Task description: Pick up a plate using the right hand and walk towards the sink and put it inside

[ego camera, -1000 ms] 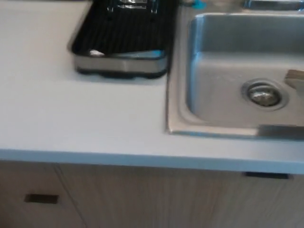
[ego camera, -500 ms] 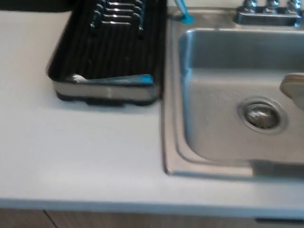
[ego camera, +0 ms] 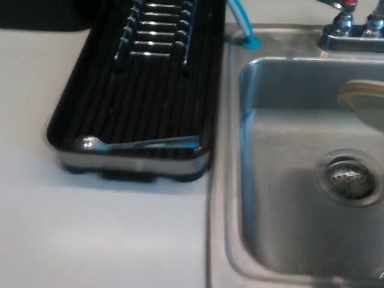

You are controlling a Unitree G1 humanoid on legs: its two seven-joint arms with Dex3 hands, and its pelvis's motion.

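Neither robot hand showed in the head view, so whether the right one was clamped on anything could not be told. A pale tan, rounded plate edge jutted in from the right border over the stainless steel sink basin, above the round metal drain. The step looked like the placing stage: the next move called for lowering the plate into the basin. Left of it stood a black ribbed dish-drying tray on the white countertop.

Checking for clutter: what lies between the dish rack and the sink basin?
Only the sink's flat steel rim, bare beside the dish rack, in the head view.
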